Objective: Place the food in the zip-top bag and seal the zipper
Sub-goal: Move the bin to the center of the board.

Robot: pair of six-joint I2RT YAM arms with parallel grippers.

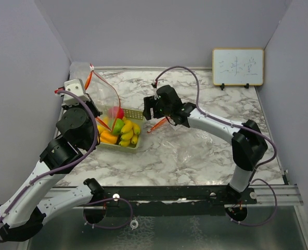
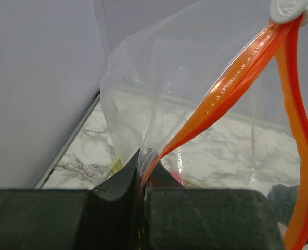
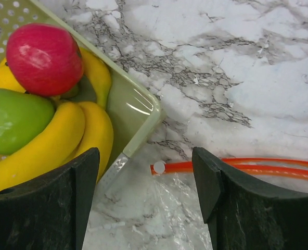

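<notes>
Left claw [image 2: 142, 167] pinching crinkly bag [image 2: 159, 78], glossy bananas [image 3: 45, 148]

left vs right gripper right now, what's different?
Left gripper is shut on the bag at its zipper; right gripper is open, holding nothing. Left holds the bag mouth up above the tray; right hangs low over the table beside the tray. Both are black.

The table [image 1: 206, 151] under my arms is white marble veined with grey. A pale green perforated tray [image 1: 136, 113] sits on it. Just right of the tray, crinkled zip-top bag [image 3: 164, 203] plastic lies flat, its red-orange zipper [image 3: 258, 167] on the marble. Well beyond the tray, far right, stands a small whiteboard [image 1: 238, 66].
</notes>
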